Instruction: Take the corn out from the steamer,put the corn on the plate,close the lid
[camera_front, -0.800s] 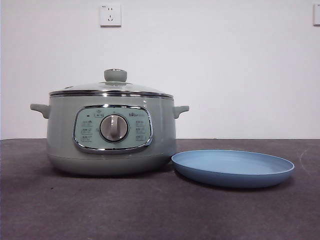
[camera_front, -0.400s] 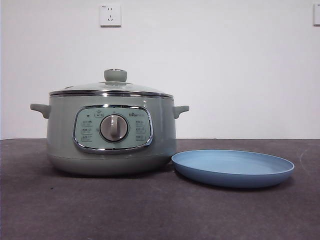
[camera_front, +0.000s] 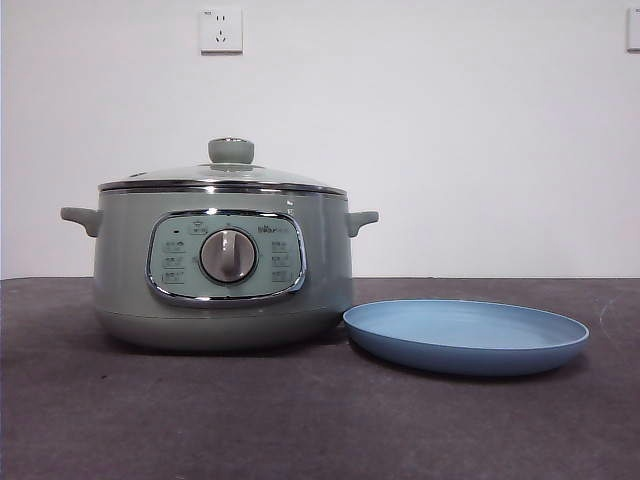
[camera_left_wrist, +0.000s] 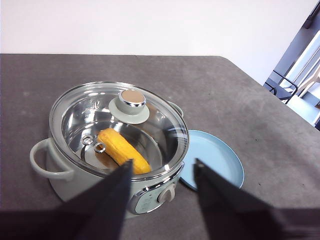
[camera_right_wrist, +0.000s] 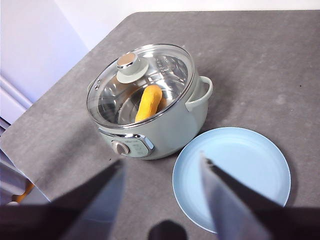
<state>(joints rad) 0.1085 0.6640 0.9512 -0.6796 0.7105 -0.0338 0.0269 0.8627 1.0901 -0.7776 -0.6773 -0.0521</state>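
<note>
Corn (camera_left_wrist: 122, 150) lies inside the steamer (camera_front: 222, 265) under the lid (camera_left_wrist: 120, 125); plate (camera_front: 465, 335) at 3 o'clock. Both pincers (camera_left_wrist: 162, 172) (camera_right_wrist: 162, 167) hover spread, empty. The glass lid's small knob could probably slip from a shallow pinch.

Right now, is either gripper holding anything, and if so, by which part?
Nothing is held. Both the left gripper and the right gripper hang open above the table. The clear glass lid sits on the round sage-green steamer, its knob ungrasped.

Both the left gripper (camera_left_wrist: 161, 172) and the right gripper (camera_right_wrist: 161, 167) show two flat, matte black jaws tapering to narrow tips, blurred and featureless, with no visible markings or screws.
</note>
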